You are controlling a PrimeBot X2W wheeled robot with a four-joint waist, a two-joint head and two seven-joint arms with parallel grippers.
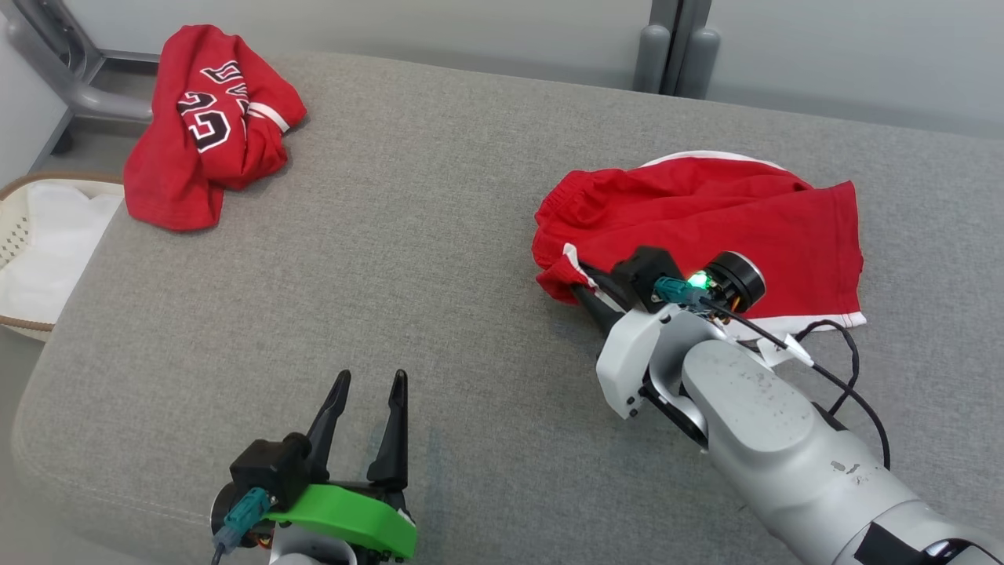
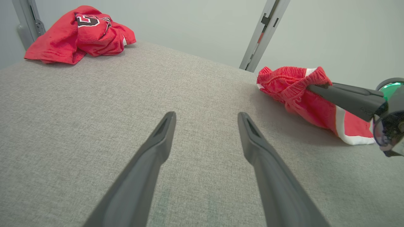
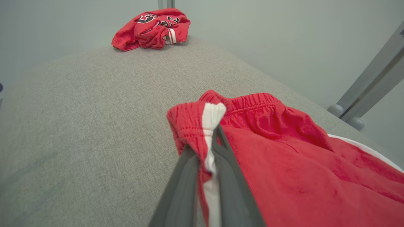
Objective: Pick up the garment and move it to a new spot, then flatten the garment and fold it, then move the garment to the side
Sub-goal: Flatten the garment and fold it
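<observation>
Crumpled red jersey [image 1: 208, 129] on grey cushion [image 1: 408, 259], basket [image 1: 11, 235] beside

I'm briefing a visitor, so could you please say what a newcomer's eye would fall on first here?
Red shorts lie right on the grey cushion, waistband pinched in the right gripper. A crumpled red jersey sits at the far left corner; the left gripper hangs open.
</observation>
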